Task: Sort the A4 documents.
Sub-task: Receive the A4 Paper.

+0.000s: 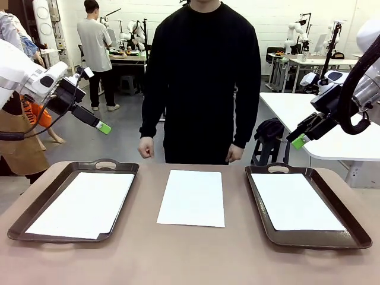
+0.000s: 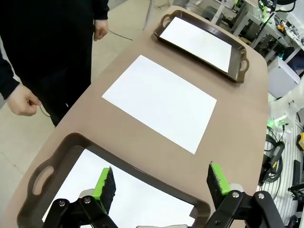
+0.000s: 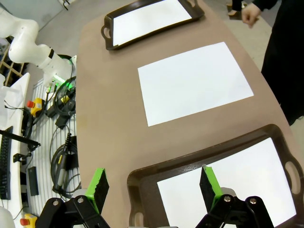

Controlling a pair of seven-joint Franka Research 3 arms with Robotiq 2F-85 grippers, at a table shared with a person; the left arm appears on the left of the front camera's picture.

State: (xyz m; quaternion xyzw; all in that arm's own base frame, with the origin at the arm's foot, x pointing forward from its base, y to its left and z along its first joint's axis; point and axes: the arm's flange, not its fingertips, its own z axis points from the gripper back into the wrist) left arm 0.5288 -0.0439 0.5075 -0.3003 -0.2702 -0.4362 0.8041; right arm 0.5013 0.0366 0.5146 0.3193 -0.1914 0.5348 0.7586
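Note:
A plain white A4 document (image 1: 192, 198) lies flat on the brown table between two dark trays; it also appears as the middle sheet (image 2: 159, 101) in the left wrist view and as the loose sheet (image 3: 194, 81) in the right wrist view. White sheets lie inside the left tray (image 1: 27, 214) and the right tray (image 1: 350, 217). My left gripper (image 1: 102, 126) hangs open high above the left tray, its green pads (image 2: 103, 186) spread wide. Over the right tray my right gripper (image 1: 298, 141) is open too, nothing between its fingers (image 3: 209, 185).
A person in black stands at the far side of the table, both hands (image 1: 145, 148) hanging close to the edge. Bare brown table (image 1: 190, 255) stretches along the near side. Beyond the table's right end stand cables and equipment (image 2: 278, 152).

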